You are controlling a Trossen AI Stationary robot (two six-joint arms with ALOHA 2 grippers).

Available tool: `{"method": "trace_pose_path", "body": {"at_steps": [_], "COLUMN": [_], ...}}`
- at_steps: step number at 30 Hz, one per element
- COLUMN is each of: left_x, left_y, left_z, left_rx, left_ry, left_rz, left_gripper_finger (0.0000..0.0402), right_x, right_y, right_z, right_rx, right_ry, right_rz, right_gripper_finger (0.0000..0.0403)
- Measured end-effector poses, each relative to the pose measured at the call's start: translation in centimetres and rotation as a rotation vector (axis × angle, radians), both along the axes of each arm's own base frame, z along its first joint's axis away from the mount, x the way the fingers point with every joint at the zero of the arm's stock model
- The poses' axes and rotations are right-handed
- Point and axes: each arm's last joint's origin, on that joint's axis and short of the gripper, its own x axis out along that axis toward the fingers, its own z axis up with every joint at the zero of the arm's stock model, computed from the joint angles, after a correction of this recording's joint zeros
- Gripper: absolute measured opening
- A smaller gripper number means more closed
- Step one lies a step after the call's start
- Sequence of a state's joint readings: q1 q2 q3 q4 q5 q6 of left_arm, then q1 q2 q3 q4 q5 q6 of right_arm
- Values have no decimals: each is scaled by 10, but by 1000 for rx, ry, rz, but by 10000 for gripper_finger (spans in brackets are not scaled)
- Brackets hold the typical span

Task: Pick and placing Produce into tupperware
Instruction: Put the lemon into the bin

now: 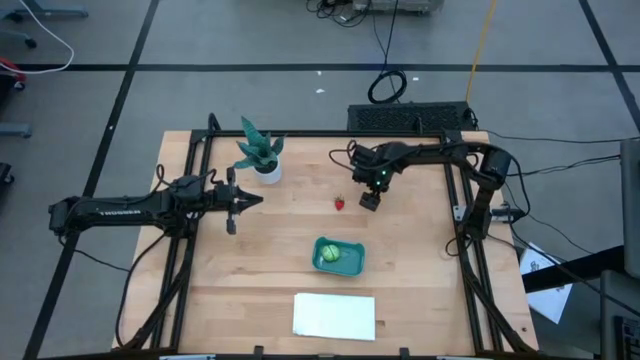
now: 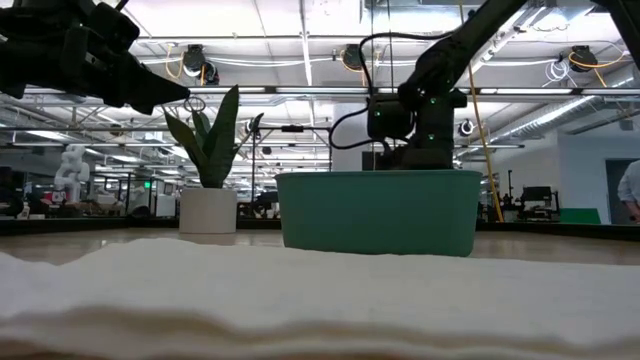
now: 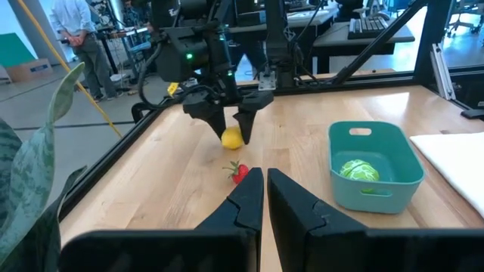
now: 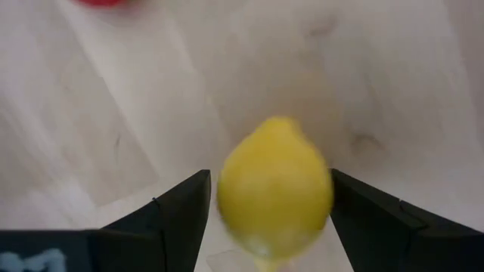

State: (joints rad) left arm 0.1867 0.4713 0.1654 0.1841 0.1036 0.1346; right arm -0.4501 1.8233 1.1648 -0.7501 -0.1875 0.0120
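The yellow lemon [image 4: 276, 189] lies on the wooden table between the open fingers of my right gripper [image 3: 231, 127], which points down over it near the far middle [image 1: 370, 197]. The red strawberry [image 1: 340, 203] lies on the wood just left of it [image 3: 239, 172]. The teal tupperware [image 1: 338, 257] stands nearer the table's near edge, and the round green piece [image 3: 359, 171] lies inside it. My left gripper [image 3: 265, 198] is shut and hovers above the table's left part [image 1: 236, 205], pointing right toward the produce. My right gripper comes from above with one finger [image 4: 363, 211] right at the lemon's side [image 4: 325, 189] and the other [image 4: 181, 211] a sliver away. I cannot tell whether it touches. The lemon rests on the table.
A potted green plant [image 1: 260, 155] stands at the far left of the table. A flat white rectangle [image 1: 335, 315] lies near the near edge, in front of the tupperware. Black frame rails [image 1: 470, 250] run along the table's sides. A person [image 3: 76, 30] stands in the room beyond.
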Motion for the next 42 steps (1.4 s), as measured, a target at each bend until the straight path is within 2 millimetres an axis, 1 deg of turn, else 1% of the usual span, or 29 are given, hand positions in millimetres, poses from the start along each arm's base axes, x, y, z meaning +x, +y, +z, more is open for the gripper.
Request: {"method": "trace_pose_path", "body": {"at_steps": [2,6,17,24,26,33,38,42], "left_x": [0,0,0,0,0,0,0,0], "left_y": [0,0,0,0,0,0,0,0], "left_z": [0,0,0,0,0,0,0,0], "left_rx": [0,0,-1,-1,-1,-1,-1,-1], "left_ry": [0,1,1,1,1,1,1,1], "left_rz": [0,0,0,1,1,1,1,1], "left_gripper_finger": [26,26,26,26,26,26,26,26], "right_x": [1,5,4,3,3,2,2,2], "right_y": [2,0,0,1,1,1,1,1], "right_z": [0,1,1,1,1,1,1,1], "right_rx": [-2,-20,-18,-12,-12,-9,-7,-3], "right_ry": [-2,-38,-31,-20,-21,-13,-11,-6], "right_rz": [14,6,4,4,4,0,-6,-14], "right_gripper_finger": [249,249,247,202,197,214,200,202]}}
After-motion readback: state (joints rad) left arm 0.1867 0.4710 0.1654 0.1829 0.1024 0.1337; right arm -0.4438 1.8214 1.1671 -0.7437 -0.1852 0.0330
